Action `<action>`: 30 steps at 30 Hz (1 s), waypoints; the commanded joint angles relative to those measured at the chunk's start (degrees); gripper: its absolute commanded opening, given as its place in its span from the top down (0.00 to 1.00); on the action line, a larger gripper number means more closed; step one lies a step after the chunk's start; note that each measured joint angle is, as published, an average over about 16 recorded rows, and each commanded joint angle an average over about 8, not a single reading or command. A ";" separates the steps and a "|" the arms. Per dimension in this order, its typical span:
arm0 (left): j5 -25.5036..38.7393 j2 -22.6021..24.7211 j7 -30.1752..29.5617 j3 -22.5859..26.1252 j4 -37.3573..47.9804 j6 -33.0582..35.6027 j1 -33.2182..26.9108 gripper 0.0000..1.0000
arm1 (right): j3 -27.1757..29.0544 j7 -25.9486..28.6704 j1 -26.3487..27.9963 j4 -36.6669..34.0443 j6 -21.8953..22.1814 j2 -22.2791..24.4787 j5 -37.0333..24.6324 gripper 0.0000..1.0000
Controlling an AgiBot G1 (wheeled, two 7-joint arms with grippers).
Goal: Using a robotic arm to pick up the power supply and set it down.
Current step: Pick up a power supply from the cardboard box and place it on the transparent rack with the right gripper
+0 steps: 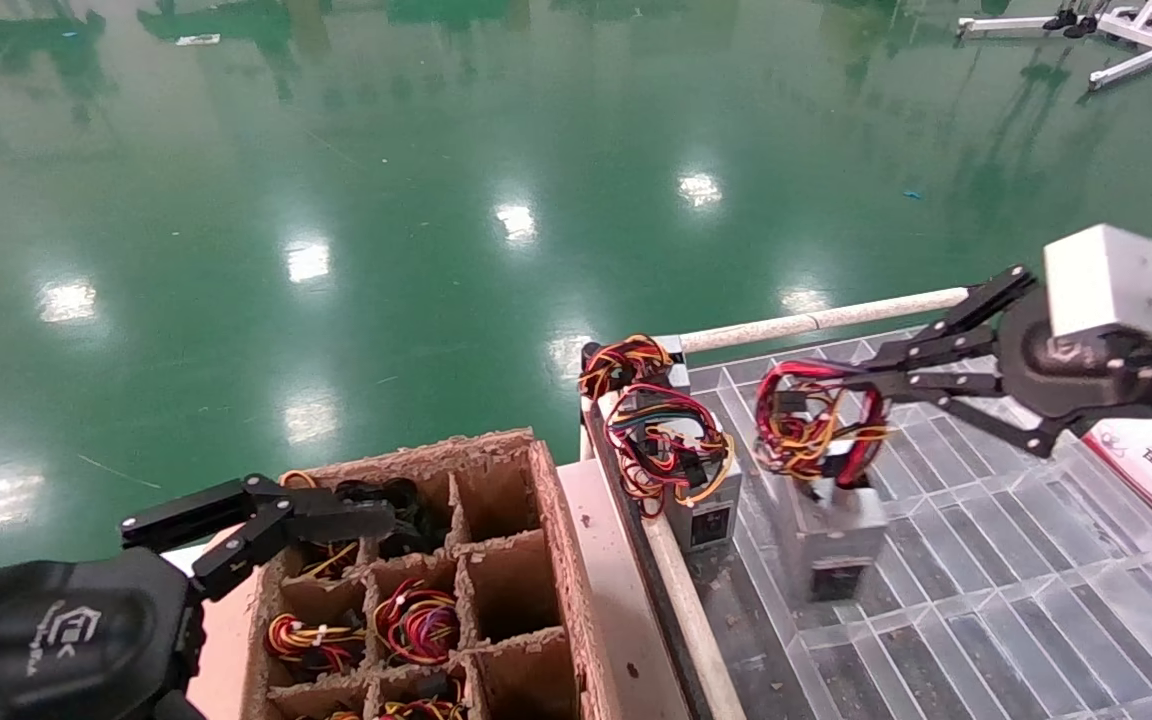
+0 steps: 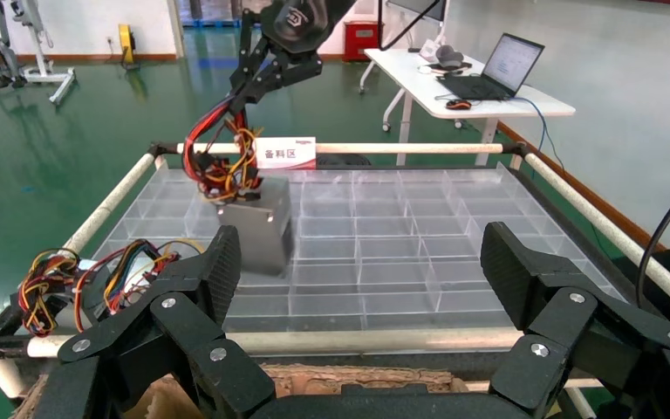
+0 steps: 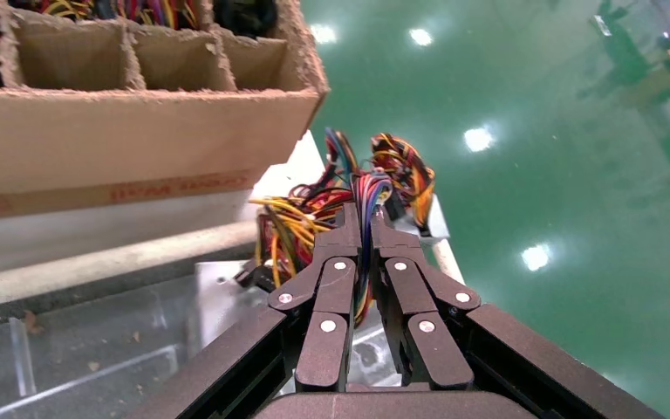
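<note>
The right tool, at the middle right of the head view, is pinched tight on the wires of the power supply. The grey box hangs over the clear tray. The left tool sits wide apart at the lower left, over the cardboard box.

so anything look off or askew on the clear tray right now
Yes. The right gripper is shut on the wire bundle of the power supply, not its metal box, which hangs over the clear tray. The left gripper is open over the cardboard box.
</note>
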 commanded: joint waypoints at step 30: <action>-0.02 -0.01 0.01 0.03 0.00 -0.01 -0.01 0.00 | -8.95 -10.44 -1.87 -18.22 1.42 -14.25 2.74 1.00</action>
